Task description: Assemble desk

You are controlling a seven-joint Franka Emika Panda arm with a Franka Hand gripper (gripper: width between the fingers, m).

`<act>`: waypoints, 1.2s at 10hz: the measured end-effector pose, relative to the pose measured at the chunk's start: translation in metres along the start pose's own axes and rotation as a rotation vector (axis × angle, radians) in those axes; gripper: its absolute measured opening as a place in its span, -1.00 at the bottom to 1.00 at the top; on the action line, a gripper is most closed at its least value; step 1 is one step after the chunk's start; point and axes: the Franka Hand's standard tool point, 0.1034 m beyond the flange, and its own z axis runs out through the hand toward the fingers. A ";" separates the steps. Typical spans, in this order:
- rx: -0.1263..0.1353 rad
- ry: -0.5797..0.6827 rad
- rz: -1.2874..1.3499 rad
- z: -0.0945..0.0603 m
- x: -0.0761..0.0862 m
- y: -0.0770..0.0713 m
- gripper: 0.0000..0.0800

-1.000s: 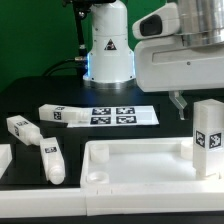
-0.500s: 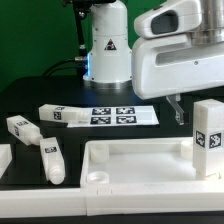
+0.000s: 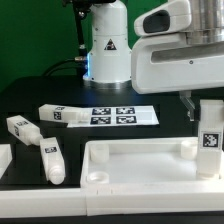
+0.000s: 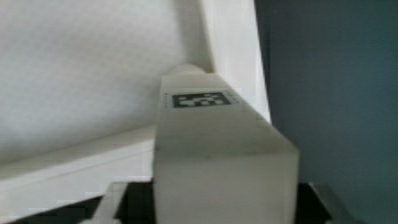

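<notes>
— Has the claw (image 3: 204, 108) got hold of the leg (image 3: 211, 140)?
— One finger (image 3: 190, 106) sits against its top; clamped or not, I cannot tell.
— And the desk panel (image 3: 140, 148)?
— Flat on the worktop (image 3: 30, 100), right beneath the claw, with the leg upright in its corner.

1. Exterior view's evenly lit and pretty bright; the glossy white arm (image 3: 180, 55) at upper right nearly blows out.
2. Black worktop (image 3: 40, 95) stays dark, with only faint soft shadows.
3. Wrist view's dimmer and mushy: the leg (image 4: 222, 160) is blurred up close, its tag (image 4: 205, 99) smeared.
</notes>
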 end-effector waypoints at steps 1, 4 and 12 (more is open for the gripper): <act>-0.001 0.010 0.206 0.000 -0.001 0.000 -0.26; -0.003 0.021 0.467 0.001 -0.002 0.001 -0.26; 0.061 0.038 0.863 0.002 -0.004 0.006 0.27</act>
